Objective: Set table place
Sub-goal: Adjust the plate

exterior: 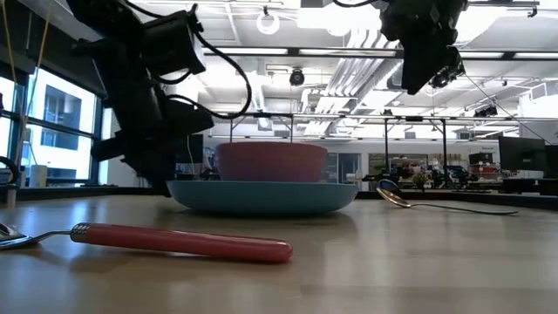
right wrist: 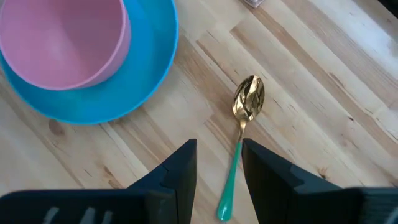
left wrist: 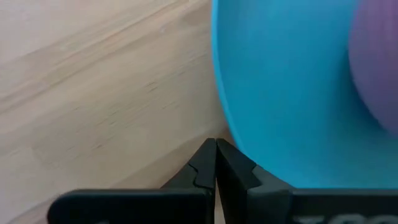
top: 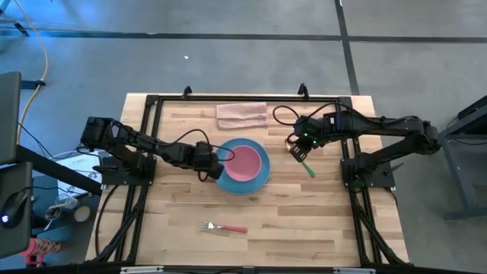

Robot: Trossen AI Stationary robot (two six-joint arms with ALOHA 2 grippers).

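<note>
A light-blue plate (top: 255,183) lies mid-table with a pink bowl (top: 245,161) standing in it. My left gripper (top: 218,162) is shut, its fingertips (left wrist: 208,158) low at the plate's left rim (left wrist: 227,124). A gold spoon with a green handle (top: 306,166) lies flat on the wood to the right of the plate. My right gripper (top: 297,150) is open and empty, well above the spoon in the low view (exterior: 432,74). In the right wrist view (right wrist: 219,162) its fingers frame the green handle (right wrist: 230,186). A fork with a pink handle (top: 225,227) lies near the front edge. My left gripper's shut fingertips come steeply down from the table's left side, right at the plate's left rim (left wrist: 231,140). The plate lies flat on the table. I cannot tell whether the fingers touch the rim.
A folded pinkish-beige cloth (top: 241,114) lies at the far edge behind the plate. The fork's pink handle (exterior: 174,242) lies across the near part of the low view. The black rail frame (top: 148,122) borders the tabletop.
</note>
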